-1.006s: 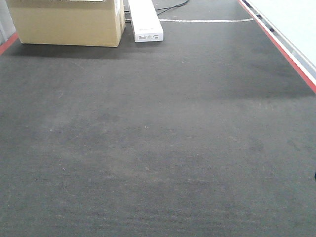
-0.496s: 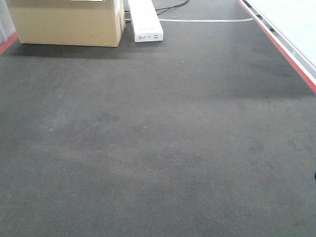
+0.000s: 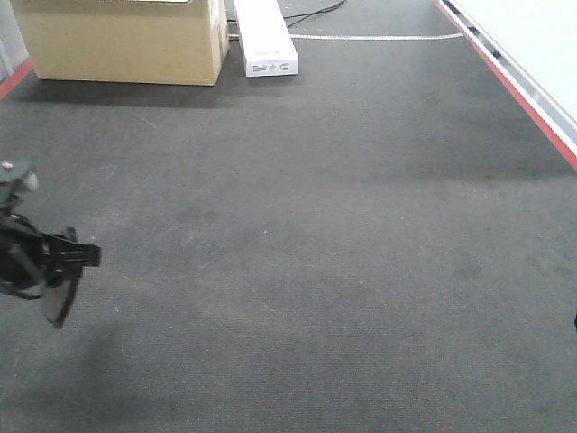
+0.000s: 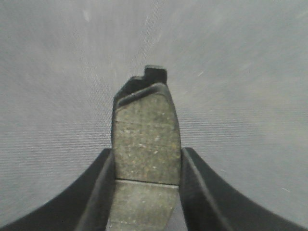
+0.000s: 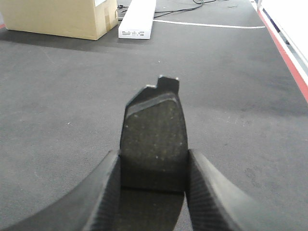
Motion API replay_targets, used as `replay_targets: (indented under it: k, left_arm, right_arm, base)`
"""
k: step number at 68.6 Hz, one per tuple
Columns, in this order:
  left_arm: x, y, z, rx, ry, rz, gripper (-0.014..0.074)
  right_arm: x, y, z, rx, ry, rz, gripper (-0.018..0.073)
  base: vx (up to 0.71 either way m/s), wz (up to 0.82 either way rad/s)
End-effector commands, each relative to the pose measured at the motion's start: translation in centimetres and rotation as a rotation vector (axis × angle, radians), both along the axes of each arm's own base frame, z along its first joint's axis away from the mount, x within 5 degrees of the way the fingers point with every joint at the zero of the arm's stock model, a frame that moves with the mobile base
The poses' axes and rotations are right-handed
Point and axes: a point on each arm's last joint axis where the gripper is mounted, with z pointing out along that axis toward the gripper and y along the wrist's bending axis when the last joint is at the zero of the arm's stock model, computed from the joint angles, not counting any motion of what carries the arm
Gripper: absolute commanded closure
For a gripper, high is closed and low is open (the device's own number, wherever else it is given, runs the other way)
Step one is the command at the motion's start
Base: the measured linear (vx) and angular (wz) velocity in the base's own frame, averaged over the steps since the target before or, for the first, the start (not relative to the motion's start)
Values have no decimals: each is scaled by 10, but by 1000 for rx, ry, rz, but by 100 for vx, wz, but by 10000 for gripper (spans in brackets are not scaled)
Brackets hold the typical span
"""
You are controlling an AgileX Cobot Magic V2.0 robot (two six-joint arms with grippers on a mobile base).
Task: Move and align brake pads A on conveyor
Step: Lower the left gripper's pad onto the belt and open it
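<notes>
Step in hand, as judged: transport, with both pieces carried and none yet set down. The left gripper (image 4: 147,154) was clamped on the left-hand brake pad (image 4: 147,137), its two fingers pressing the long edges so the pad's rough friction face and thin cross groove faced the wrist camera. The right gripper (image 5: 154,154) was likewise closed on the right-hand brake pad (image 5: 154,137), held in the same manner. In the front view no pad lay anywhere on the conveyor (image 3: 315,225); the other two pads were not in any view. The left arm reached in from the belt's left edge, the gripper low over the near-left part of the belt and casting a shadow beneath it. The pad did not touch the belt. The left wrist view looked steeply down onto belt texture alone. The right wrist view looked along the belt toward the cardboard box (image 5: 57,17) and the white carton (image 5: 137,19) at the far end, which suggests a flatter wrist angle. The right arm itself was not visible from the front. The next move is assessed as lowering each pad flat onto the belt and squaring it to the red stripe (image 3: 532,99) before releasing. Placement positions should leave room for the row of four.
</notes>
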Motion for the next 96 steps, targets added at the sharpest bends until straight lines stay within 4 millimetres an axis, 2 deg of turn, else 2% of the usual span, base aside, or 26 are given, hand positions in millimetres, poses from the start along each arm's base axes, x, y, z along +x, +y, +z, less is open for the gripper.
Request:
replay_targets:
  k: [1, 16, 27, 35, 43, 52, 64, 77, 85, 90, 96]
  left_arm:
    - [20, -3, 4, -19, -53, 19, 553]
    - [39, -4, -42, -9, 81, 26, 480]
    - [48, -4, -58, -4, 79, 34, 344]
    - [49, -4, -56, -3, 50, 34, 201]
    - [47, -3, -46, 6, 19, 14, 96]
    - [36, -3, -18, 26, -40, -30, 66]
    - [8, -1, 36, 33, -172, -54, 87]
    - [-42, 4, 84, 70, -297, -79, 122]
    - [-82, 8, 104, 66, -420, -72, 138]
    - [-106, 10, 108, 64, -487, -67, 144]
    - [-133, 12, 104, 70, -548, -69, 146]
  right_arm:
    - [1, -1, 19, 12, -125, -11, 566]
    - [1, -1, 19, 12, -125, -11, 566]
    - [1, -1, 19, 12, -125, -11, 566]
    - [1, -1, 19, 12, -125, -11, 566]
    - [1, -1, 19, 11, -124, -11, 566]
    - [1, -1, 19, 11, -124, -11, 566]
    - [1, -1, 19, 11, -124, -11, 566]
    - [1, -1, 19, 11, -123, -11, 566]
    - [1, -1, 19, 11, -123, -11, 566]
    - [1, -1, 19, 11, -123, -11, 566]
    - [1, -1, 19, 11, -123, -11, 566]
  base:
    - [0, 0]
    - [0, 0]
    - [0, 0]
    - [0, 0]
    - [0, 0]
    - [0, 0]
    - [0, 0]
    - [0, 0]
    - [0, 0]
    - [0, 0]
    - [0, 0]
